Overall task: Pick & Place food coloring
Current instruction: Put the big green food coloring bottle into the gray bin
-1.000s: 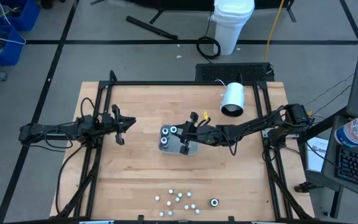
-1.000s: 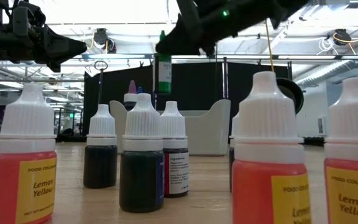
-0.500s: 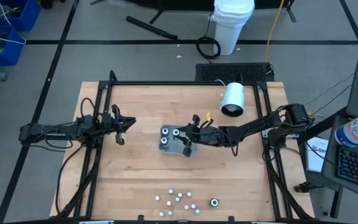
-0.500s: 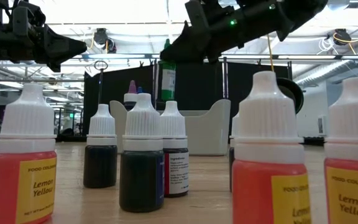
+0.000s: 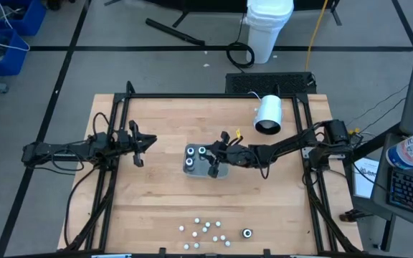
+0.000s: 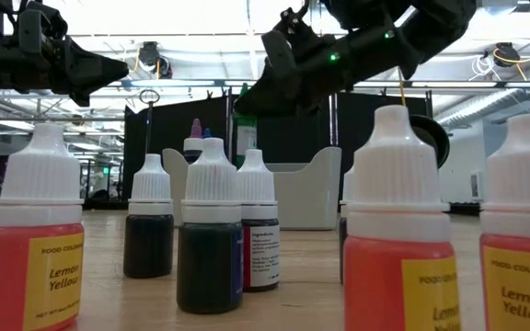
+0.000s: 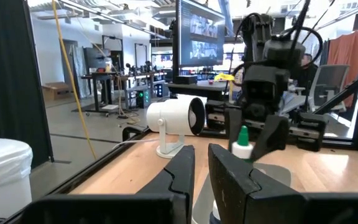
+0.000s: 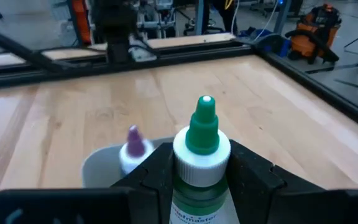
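A pale wooden counter [image 5: 163, 208] stands on a grey floor [image 5: 70, 29] crossed by dark lines. Beyond it sit a white plastic bucket [image 5: 269, 21], blue crates [image 5: 2, 32] and a yellow cable [image 5: 314, 32]. Bright ceiling lights [image 6: 182, 18] fill the workshop behind.

Claw: right claw [image 8: 201, 163], its two dark fingers [image 8: 151, 171] closed on a bottle.
Held bottle: green food coloring bottle [image 8: 201, 171], upright between the fingers, green tip above a white collar.
Beyond the claw: pale tray [image 8: 98, 167] with a purple-tipped bottle [image 8: 132, 149] standing in it.
Surface: wooden table [image 8: 260, 99].
Far side: the other arm [image 8: 117, 28], by the table's dark frame.
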### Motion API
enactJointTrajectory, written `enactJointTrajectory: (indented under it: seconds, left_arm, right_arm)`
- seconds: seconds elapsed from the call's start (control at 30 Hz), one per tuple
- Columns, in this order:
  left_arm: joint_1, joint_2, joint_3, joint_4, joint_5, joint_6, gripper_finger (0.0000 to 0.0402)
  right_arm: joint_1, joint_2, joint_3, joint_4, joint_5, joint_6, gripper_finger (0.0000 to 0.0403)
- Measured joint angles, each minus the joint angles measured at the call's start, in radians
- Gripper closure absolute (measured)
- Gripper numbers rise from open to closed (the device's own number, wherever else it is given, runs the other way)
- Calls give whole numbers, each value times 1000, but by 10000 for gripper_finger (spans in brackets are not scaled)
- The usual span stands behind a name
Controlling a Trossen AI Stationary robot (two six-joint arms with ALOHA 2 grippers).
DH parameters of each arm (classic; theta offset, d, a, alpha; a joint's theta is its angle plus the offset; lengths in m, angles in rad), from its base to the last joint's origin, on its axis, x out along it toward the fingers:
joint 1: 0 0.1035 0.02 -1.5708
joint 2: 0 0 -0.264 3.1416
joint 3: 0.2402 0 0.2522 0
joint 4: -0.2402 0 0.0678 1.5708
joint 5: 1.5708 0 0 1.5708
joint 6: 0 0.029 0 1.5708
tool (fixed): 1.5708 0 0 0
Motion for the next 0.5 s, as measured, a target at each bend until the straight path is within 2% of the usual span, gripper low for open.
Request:
enactJointTrajectory:
  seconds: [0.5]
  left_arm:
    - [0,0,0,2,0,1,350]
  right_arm:
    - [-6,71,-1,54,-29,26,287]
